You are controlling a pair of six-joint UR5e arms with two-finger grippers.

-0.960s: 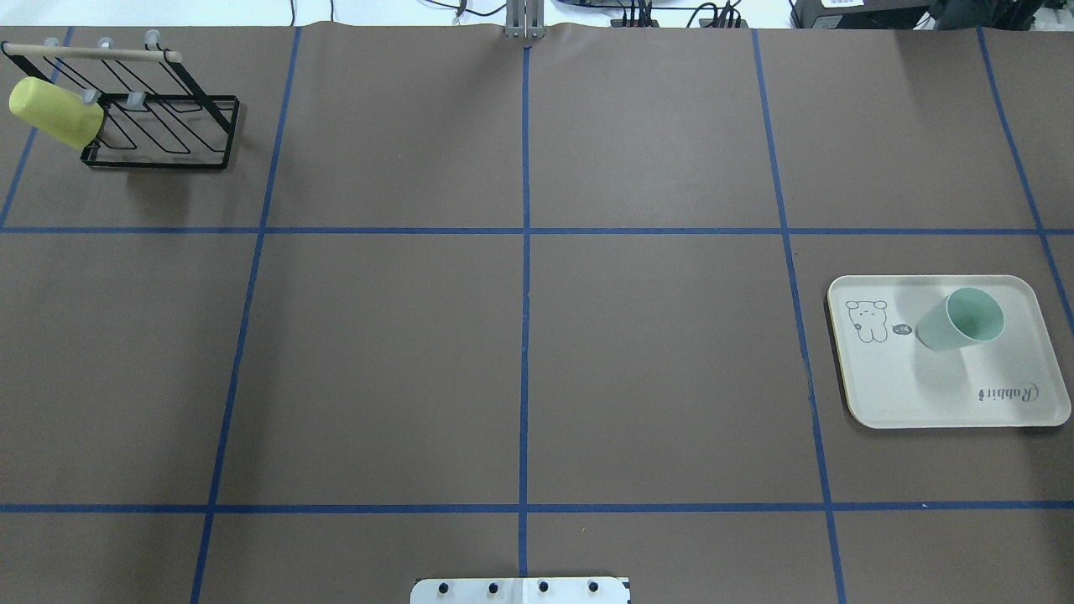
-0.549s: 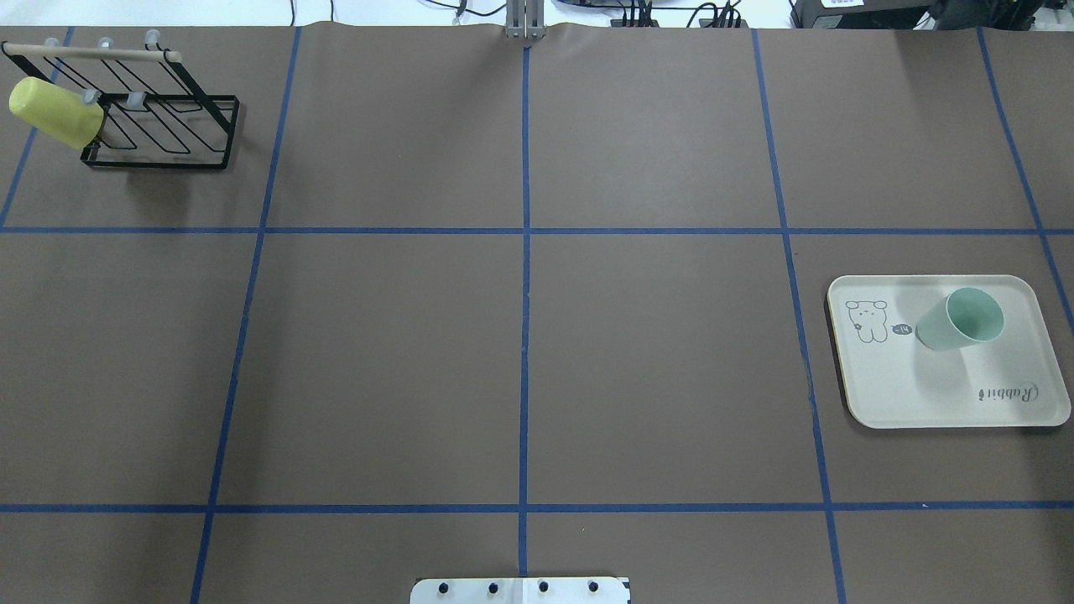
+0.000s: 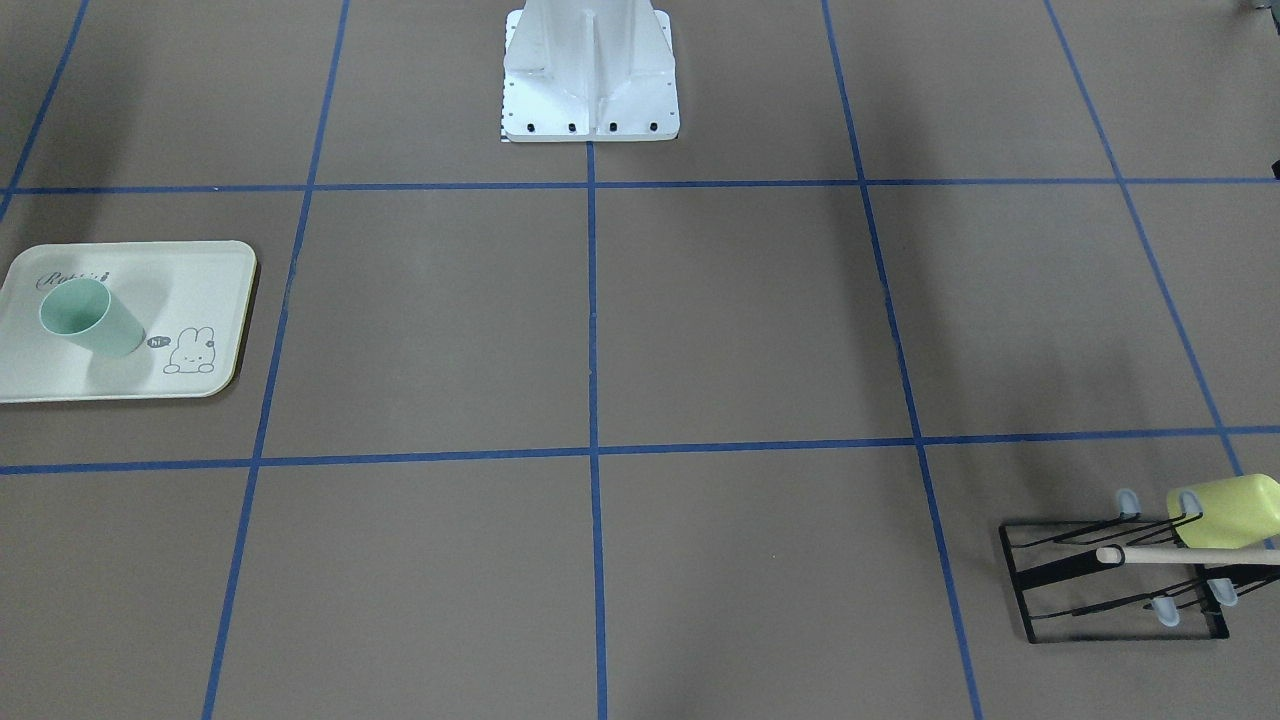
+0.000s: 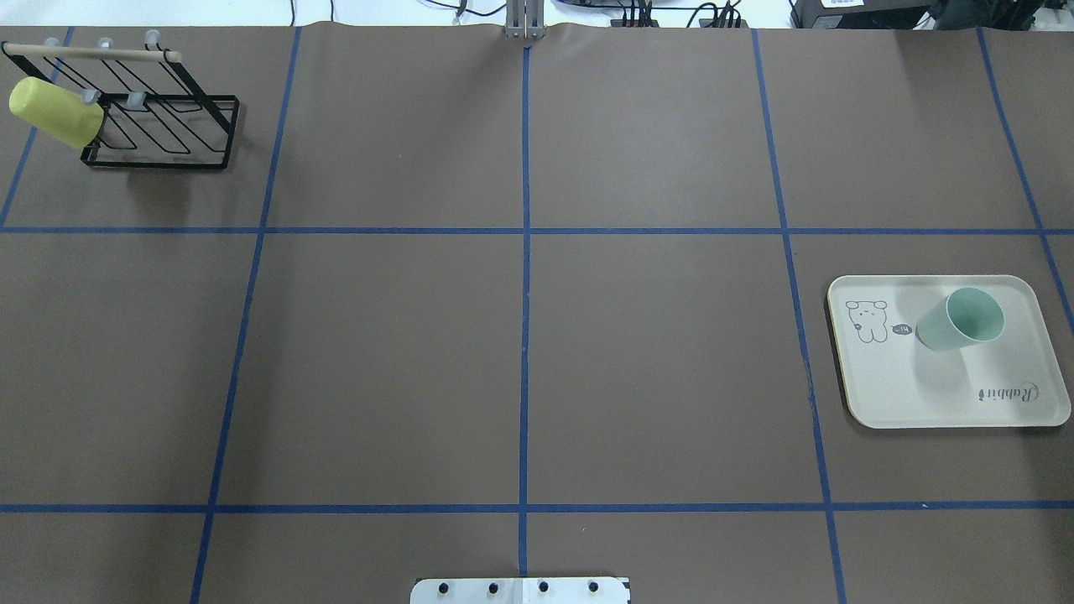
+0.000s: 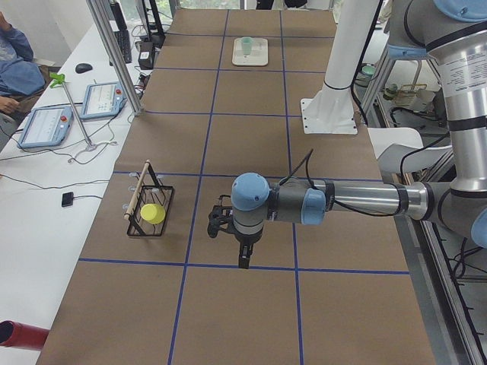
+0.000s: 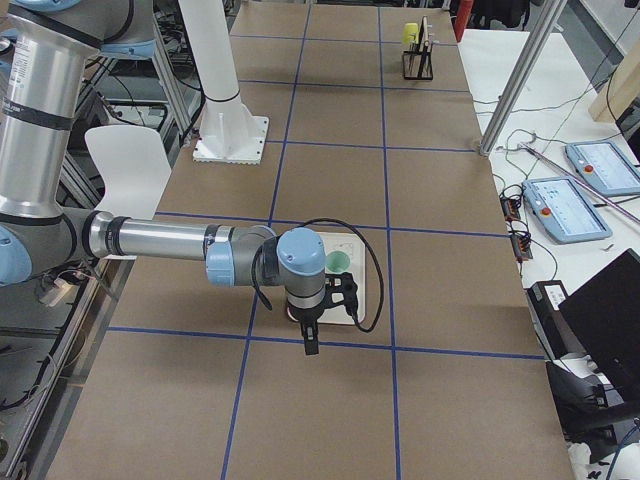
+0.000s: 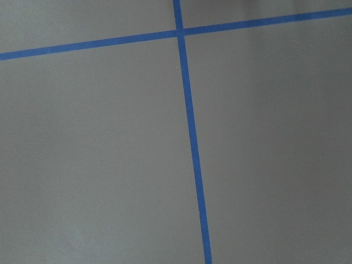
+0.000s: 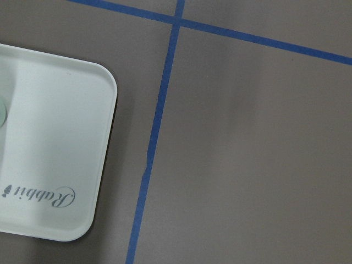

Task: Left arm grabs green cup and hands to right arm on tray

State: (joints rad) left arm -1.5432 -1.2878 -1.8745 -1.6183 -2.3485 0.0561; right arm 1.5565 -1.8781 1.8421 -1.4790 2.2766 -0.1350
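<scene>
The pale mint-green cup (image 4: 961, 319) stands upright on the cream "Rabbit" tray (image 4: 923, 386) at the table's right side. Both also show in the front view, cup (image 3: 90, 318) and tray (image 3: 150, 270). The left gripper (image 5: 218, 226) shows only in the exterior left view. It hangs high above the table near the rack, and I cannot tell whether it is open. The right gripper (image 6: 348, 294) shows only in the exterior right view. It hangs above the tray's near edge beside the cup (image 6: 340, 263), and I cannot tell its state. The right wrist view shows a tray corner (image 8: 55, 137).
A black wire rack (image 4: 168, 126) with a wooden bar stands at the far left corner. It holds a yellow-green cup (image 4: 54, 111) on its side. The white robot base (image 3: 590, 80) sits at the table's near edge. Blue tape lines grid the brown table.
</scene>
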